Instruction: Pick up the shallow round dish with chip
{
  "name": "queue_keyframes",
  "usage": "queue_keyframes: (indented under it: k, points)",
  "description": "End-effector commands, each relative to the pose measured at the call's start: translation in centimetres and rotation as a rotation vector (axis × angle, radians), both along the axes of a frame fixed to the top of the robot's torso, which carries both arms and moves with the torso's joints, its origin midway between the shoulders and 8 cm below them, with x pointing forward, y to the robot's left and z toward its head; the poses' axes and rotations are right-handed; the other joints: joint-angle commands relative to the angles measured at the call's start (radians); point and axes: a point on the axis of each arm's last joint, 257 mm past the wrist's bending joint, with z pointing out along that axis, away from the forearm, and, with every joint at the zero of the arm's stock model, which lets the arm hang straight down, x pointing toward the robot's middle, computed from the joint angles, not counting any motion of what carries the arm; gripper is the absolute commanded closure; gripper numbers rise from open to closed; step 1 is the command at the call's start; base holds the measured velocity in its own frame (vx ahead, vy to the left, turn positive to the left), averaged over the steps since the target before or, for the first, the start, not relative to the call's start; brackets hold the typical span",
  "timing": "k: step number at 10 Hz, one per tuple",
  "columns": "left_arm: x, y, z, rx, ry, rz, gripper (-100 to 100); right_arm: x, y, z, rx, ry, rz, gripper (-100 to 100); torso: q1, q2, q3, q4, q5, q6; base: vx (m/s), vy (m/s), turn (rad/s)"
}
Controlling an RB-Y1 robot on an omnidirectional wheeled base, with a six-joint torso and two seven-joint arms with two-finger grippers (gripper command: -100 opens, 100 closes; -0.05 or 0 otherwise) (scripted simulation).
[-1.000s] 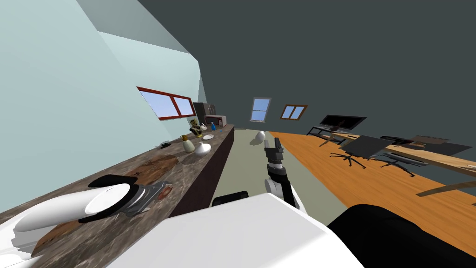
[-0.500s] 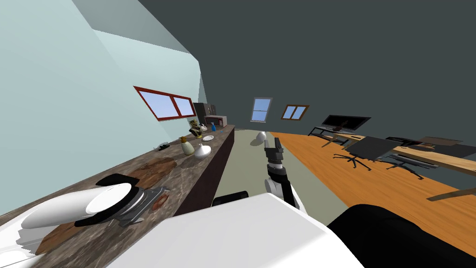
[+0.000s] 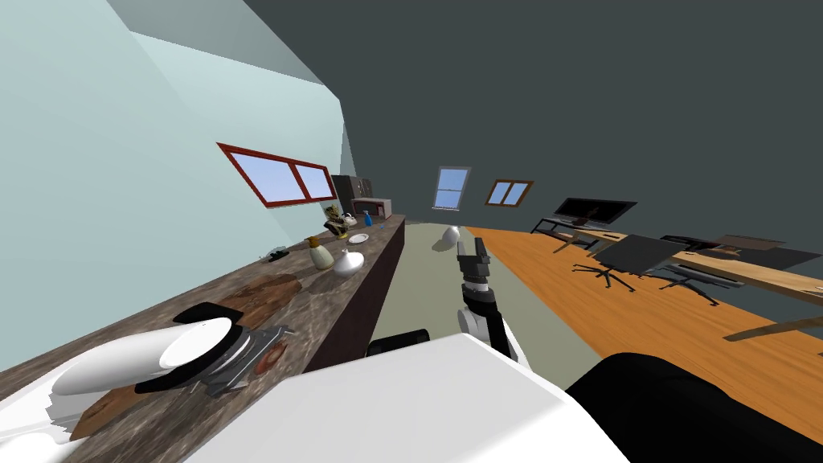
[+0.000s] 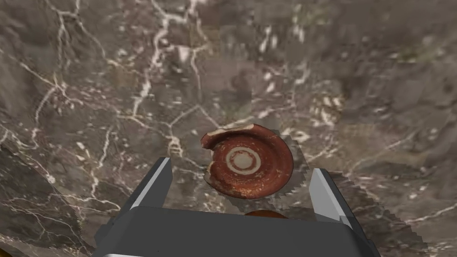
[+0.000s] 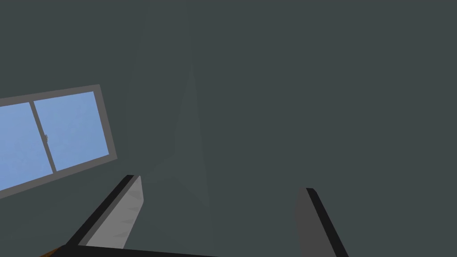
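Observation:
A shallow red-brown round dish (image 4: pixel 247 165) with pale rings at its centre and a chipped rim lies flat on the dark marbled counter (image 4: pixel 111 89). My left gripper (image 4: pixel 241 168) hangs open straight above it, with one finger on each side of the dish and neither touching it. In the head view the dish (image 3: pixel 273 357) peeks out by the left gripper (image 3: pixel 259 352) near the counter's front edge. My right gripper (image 3: pixel 472 256) stands open and upright over the floor in front of me, its fingers (image 5: pixel 129 209) holding nothing.
Farther along the counter (image 3: pixel 337 289) lie a brown round board (image 3: pixel 261 291), a tan vase (image 3: pixel 321 254), a white vase (image 3: pixel 349 260), a white plate (image 3: pixel 359 238) and a microwave (image 3: pixel 371 208). Desks and office chairs (image 3: pixel 619 261) stand on the wood floor to the right.
The head view has shifted a little. My left hand has sunk slightly toward the counter over the dish, fingers still open. The right arm holds still.

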Motion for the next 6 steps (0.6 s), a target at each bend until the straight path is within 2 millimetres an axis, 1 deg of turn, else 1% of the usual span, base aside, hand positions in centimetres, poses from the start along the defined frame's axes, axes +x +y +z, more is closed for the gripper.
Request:
queue_keyframes:
  k: [1,2,3,6]
  points:
    - [0.14,0.02,-1.10,0.001,-0.003,0.008,-100,0.00,0.00,0.00,0.000,0.000,0.000,0,0.000,0.000,0.000,0.000,0.000,0.000,-0.034,-0.002,-0.071]
    - [0.14,-0.03,-0.73,0.001,-0.001,0.005,-100,0.00,0.00,0.00,0.000,0.000,0.000,0,-0.001,0.001,0.000,0.000,0.000,0.000,-0.016,-0.001,-0.014]
    - [0.21,-0.04,-0.82,0.001,-0.003,0.005,100,0.00,0.00,0.00,0.000,0.000,0.000,0,-0.001,0.000,0.000,0.000,0.000,0.000,-0.004,0.001,0.013]
    - [0.11,0.05,-0.81,0.002,-0.001,0.007,100,0.00,0.00,0.00,0.000,0.000,0.000,0,0.000,-0.003,-0.002,-0.001,0.001,0.002,0.000,0.000,-0.004]
